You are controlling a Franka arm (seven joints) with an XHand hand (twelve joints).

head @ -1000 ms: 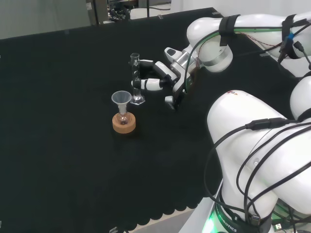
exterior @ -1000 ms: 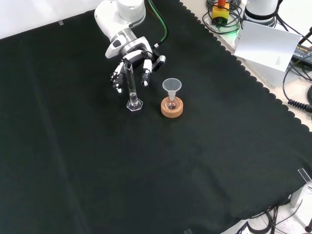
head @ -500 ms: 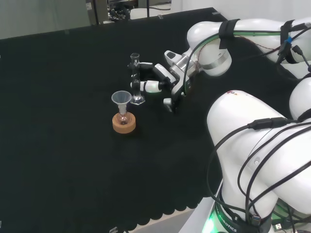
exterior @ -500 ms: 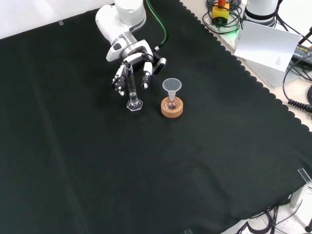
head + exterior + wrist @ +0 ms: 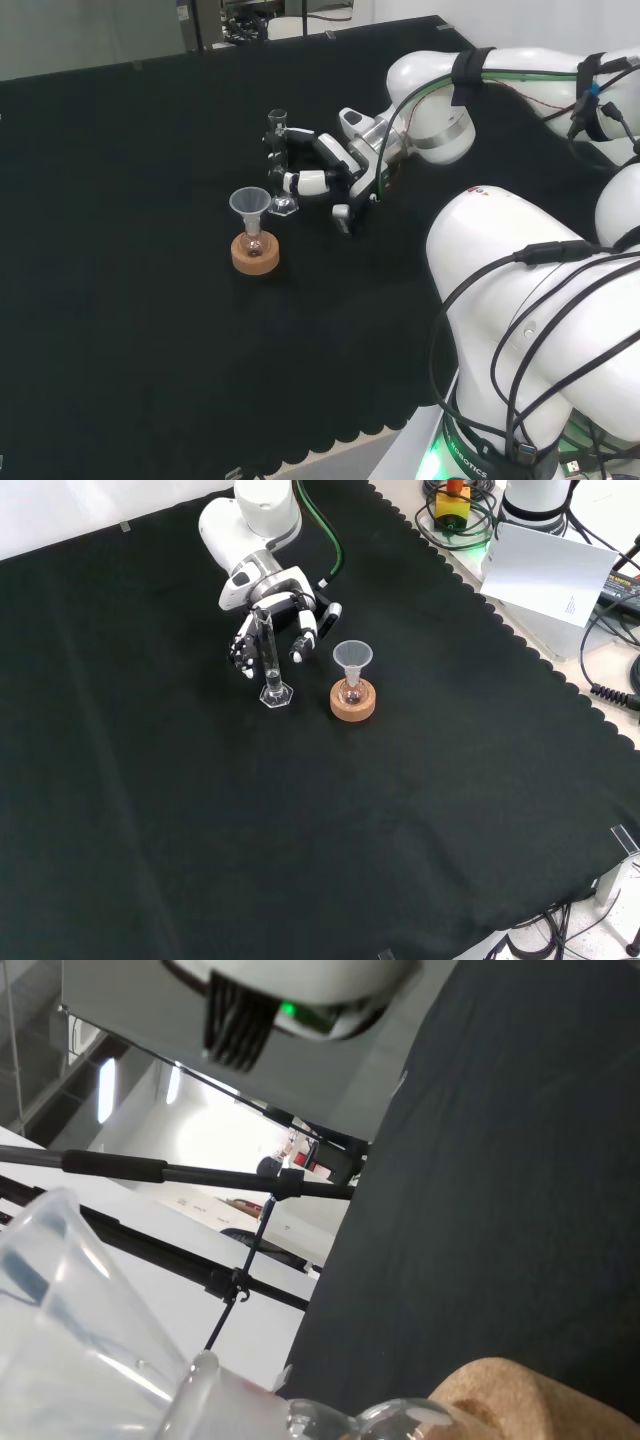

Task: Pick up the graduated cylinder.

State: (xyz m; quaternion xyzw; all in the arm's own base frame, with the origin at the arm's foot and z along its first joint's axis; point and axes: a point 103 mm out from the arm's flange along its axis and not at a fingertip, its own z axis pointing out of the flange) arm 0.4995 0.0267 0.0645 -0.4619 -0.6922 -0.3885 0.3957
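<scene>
The graduated cylinder (image 5: 279, 160) is a thin clear tube standing upright on its hexagonal foot on the black cloth (image 5: 120, 300). In the front view the cylinder (image 5: 268, 658) rises between the fingers of the hand (image 5: 272, 598), which reaches in from the top. One group of fingers (image 5: 243, 650) lies to its left and another finger (image 5: 300, 643) to its right. In the head view the hand (image 5: 340, 165) comes from the right, and its fingers (image 5: 305, 182) reach the tube, still fairly straight. I see no curl round the glass.
A small round flask with a clear funnel (image 5: 250, 203) in its neck sits in a cork ring (image 5: 255, 254) just beside the cylinder. In the front view the cork ring (image 5: 353, 702) is to the right of the cylinder. The wrist view shows the funnel (image 5: 70, 1310) and cork ring (image 5: 530, 1400) close up.
The hand has barely moved, and its fingers still flank the tube. The cylinder and flask stand as before.
</scene>
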